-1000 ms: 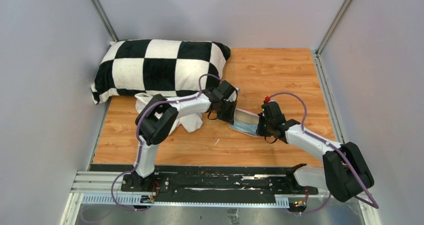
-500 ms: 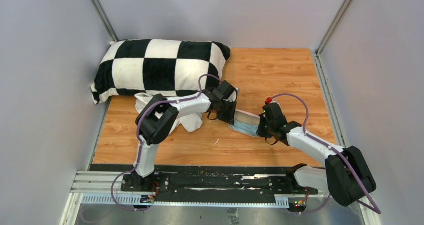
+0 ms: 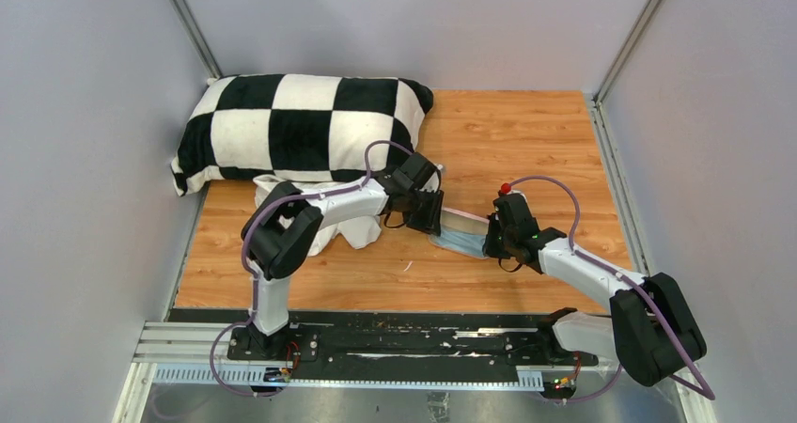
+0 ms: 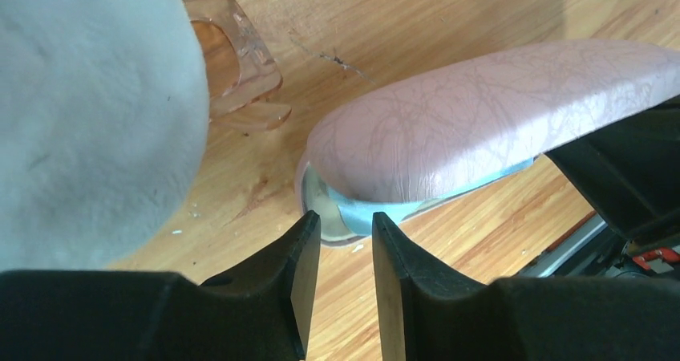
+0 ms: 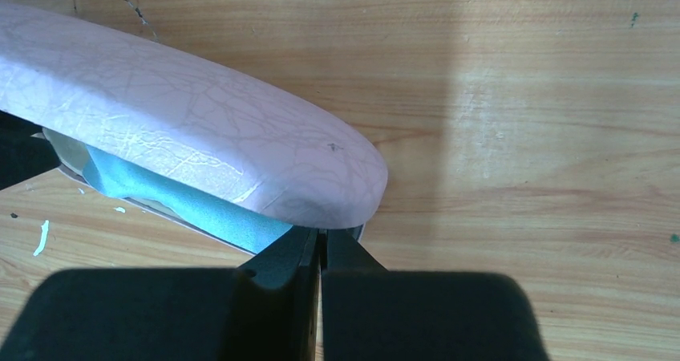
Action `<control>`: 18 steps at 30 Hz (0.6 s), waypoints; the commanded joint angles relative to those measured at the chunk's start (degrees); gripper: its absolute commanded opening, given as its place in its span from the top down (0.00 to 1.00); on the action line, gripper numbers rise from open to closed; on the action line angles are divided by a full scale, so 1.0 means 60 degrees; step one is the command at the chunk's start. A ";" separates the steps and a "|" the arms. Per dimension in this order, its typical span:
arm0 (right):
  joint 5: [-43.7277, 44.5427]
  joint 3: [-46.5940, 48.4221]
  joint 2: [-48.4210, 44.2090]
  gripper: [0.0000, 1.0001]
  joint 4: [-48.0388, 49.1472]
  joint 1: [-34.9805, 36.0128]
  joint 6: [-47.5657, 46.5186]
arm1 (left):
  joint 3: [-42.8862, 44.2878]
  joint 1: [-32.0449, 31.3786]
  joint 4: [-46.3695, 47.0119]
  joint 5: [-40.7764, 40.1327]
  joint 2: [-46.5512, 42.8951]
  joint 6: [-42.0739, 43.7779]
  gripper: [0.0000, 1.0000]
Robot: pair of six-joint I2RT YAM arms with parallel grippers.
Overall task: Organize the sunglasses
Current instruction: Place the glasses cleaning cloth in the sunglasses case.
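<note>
The pink case (image 3: 462,229) lies on the wooden table between my two grippers, its lid about half open. A light-blue cloth (image 4: 377,212) sticks out of the gap under the lid (image 4: 481,112); it also shows in the right wrist view (image 5: 184,200). The sunglasses are hidden; I cannot see them in any view. My left gripper (image 4: 346,233) is a little open and empty, its tips just short of the case's left end (image 3: 428,218). My right gripper (image 5: 321,237) is shut at the case's right end, its tips under the lid (image 5: 200,120) on the lower rim (image 3: 491,242).
A black-and-white checked pillow (image 3: 301,127) lies at the back left. A white crumpled cloth (image 3: 352,227) lies under my left arm, and the pillow fills the left of the left wrist view (image 4: 80,112). A clear plastic piece (image 4: 240,64) lies beside it.
My left arm's elbow has swung left and its gripper has drawn slightly back from the case. My right gripper has hardly moved. The case has stayed put.
</note>
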 commanded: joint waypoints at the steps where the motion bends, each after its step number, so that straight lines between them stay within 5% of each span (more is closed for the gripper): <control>1: 0.0308 -0.0108 0.0086 1.00 -0.0488 -0.0057 0.0015 | -0.0426 0.0002 -0.0134 -0.0197 -0.0672 -0.0012 0.64; 12: 0.0314 0.0792 -0.0541 0.72 -0.1465 -0.0054 0.0033 | -0.1642 -0.0054 0.0827 0.0223 -0.2067 -0.0276 0.67; 18: 0.0334 0.1326 -0.0882 0.70 -0.1884 -0.0061 -0.0087 | -0.1758 -0.0058 0.0843 0.0281 -0.2300 -0.0311 0.67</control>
